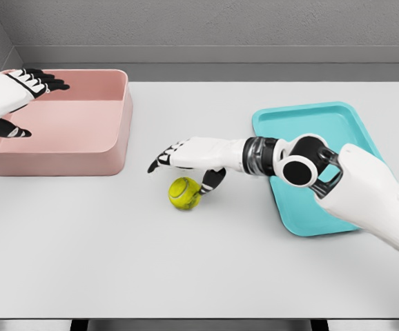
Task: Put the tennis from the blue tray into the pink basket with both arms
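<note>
Fingers of the right hand [186, 155] are stretched open, holding nothing — ball [184, 192] lies just below, between basket [120, 131] and tray [310, 221]. Left hand [10, 96] — spread open over the basket.

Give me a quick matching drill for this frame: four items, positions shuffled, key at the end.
Items:
1. tennis ball
2. blue tray
3. pink basket
4. left hand

Places:
A. table's right side, nothing in it
B. over the basket's left end
C. table's far left
D. on the bare table, under the right hand

Pairs: 1-D, 2-A, 3-C, 4-B
</note>
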You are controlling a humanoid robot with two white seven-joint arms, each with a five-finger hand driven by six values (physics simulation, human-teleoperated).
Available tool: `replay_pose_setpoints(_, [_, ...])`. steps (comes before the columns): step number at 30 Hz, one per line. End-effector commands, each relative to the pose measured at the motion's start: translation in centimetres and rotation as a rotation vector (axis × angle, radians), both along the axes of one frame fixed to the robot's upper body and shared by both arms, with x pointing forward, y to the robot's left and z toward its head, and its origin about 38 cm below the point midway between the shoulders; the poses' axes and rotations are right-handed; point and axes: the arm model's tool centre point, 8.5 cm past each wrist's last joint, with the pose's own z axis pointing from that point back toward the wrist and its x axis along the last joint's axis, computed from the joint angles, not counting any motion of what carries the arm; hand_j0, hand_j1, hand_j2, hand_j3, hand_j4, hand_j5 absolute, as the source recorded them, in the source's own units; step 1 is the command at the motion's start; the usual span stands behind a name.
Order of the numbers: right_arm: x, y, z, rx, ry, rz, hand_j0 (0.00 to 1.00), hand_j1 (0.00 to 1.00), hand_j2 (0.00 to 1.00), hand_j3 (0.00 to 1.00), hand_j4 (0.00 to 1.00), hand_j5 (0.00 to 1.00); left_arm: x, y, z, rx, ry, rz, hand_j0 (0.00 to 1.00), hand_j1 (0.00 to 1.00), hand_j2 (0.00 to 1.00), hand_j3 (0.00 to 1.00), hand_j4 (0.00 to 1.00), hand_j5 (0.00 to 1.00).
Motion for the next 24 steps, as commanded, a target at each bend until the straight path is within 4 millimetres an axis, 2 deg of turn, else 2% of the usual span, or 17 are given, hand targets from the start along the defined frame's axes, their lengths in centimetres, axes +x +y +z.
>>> replay_pose_setpoints(1, [0.4, -2.0, 2.2, 0.020, -0.053, -0.024, 1.00, 1.00, 1.00, 1.00, 1.00, 1.00, 0.0, 0.1, 0.1, -0.006, -0.002, 0.002, 1.00, 1.00, 1.00, 1.00, 1.00, 1.00])
replay_pose_setpoints(2, [0.8, -4.3, 4.2, 0.037, -0.103, -0.066, 1.00, 1.00, 1.00, 1.00, 1.00, 1.00, 0.0, 0.1, 0.2, -0.007, -0.004, 0.004, 1.00, 1.00, 1.00, 1.00, 1.00, 1.00])
replay_pose_setpoints(6, [2.3, -12.1, 8.0, 0.025, -0.208, -0.203, 1.00, 1.00, 1.00, 1.00, 1.00, 1.00, -0.1, 0.4, 0.4, -0.004, -0.005, 0.007, 1.00, 1.00, 1.00, 1.00, 1.00, 1.00])
replay_pose_setpoints(8, [2.2, -16.5, 9.5, 0.019, -0.257, -0.262, 1.00, 1.00, 1.00, 1.00, 1.00, 1.00, -0.2, 0.1, 0.1, -0.002, 0.002, -0.001, 1.00, 1.00, 1.00, 1.00, 1.00, 1.00])
replay_pose_setpoints(11, [0.9, -22.4, 10.4, -0.009, -0.303, -0.320, 1.00, 1.00, 1.00, 1.00, 1.00, 1.00, -1.6, -4.5, 1.4, 0.032, -0.047, -0.144, 1.00, 1.00, 1.00, 1.00, 1.00, 1.00])
replay_pose_setpoints(14, [0.0, -26.1, 11.5, -0.012, -0.332, -0.376, 1.00, 1.00, 1.00, 1.00, 1.00, 1.00, -3.1, -8.2, 1.6, 0.046, -0.064, -0.265, 1.00, 1.00, 1.00, 1.00, 1.00, 1.00])
replay_pose_setpoints(15, [-0.1, -26.9, 12.2, -0.025, -0.345, -0.393, 1.00, 1.00, 1.00, 1.00, 1.00, 1.00, -3.9, -9.8, 1.5, 0.052, -0.065, -0.318, 1.00, 1.00, 1.00, 1.00, 1.00, 1.00])
replay_pose_setpoints(18, [-0.1, -26.0, 11.4, 0.008, -0.335, -0.369, 1.00, 1.00, 1.00, 1.00, 1.00, 1.00, -4.3, -11.4, 1.2, 0.060, -0.058, -0.369, 1.00, 1.00, 1.00, 1.00, 1.00, 1.00])
replay_pose_setpoints(22, [-0.2, -25.8, 11.4, 0.009, -0.337, -0.366, 1.00, 1.00, 1.00, 1.00, 1.00, 1.00, -4.4, -16.4, -0.8, 0.075, 0.000, -0.512, 1.00, 1.00, 1.00, 1.00, 1.00, 1.00])
replay_pose_setpoints(24, [-0.2, -25.8, 11.7, 0.013, -0.345, -0.374, 1.00, 1.00, 1.00, 1.00, 1.00, 1.00, -4.7, -17.9, -1.3, 0.087, 0.016, -0.558, 1.00, 1.00, 1.00, 1.00, 1.00, 1.00])
